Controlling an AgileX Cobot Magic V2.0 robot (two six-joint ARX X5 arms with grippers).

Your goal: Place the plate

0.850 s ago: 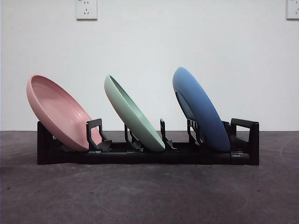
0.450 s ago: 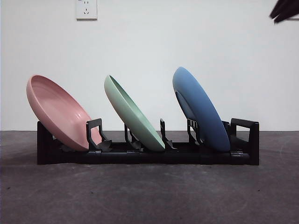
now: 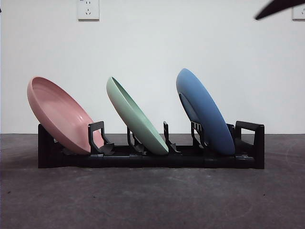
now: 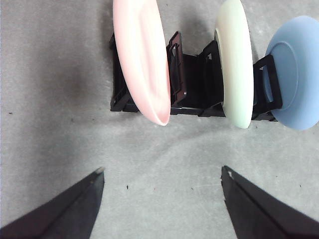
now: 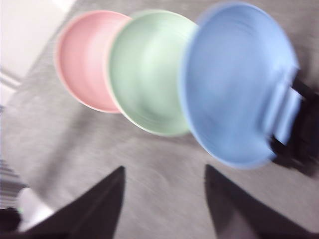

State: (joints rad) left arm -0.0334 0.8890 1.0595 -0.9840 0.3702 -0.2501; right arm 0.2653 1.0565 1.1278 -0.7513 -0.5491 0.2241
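wall (image 3: 152, 47): plain white | sockets (image 3: 88, 9): white, high | table (image 3: 152, 200): dark grey

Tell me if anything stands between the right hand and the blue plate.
Nothing visible does. The right hand is open and empty, with only bare table between it and the blue plate, which leans in the rack at one end, beside the green plate. The right wrist view is blurred.

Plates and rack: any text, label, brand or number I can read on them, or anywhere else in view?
None readable.
Pink plate, green plate, blue plate: plain, no markings.
Rack: no label visible.
Wall sockets: no legible print.
Right wrist view: too blurred to tell.
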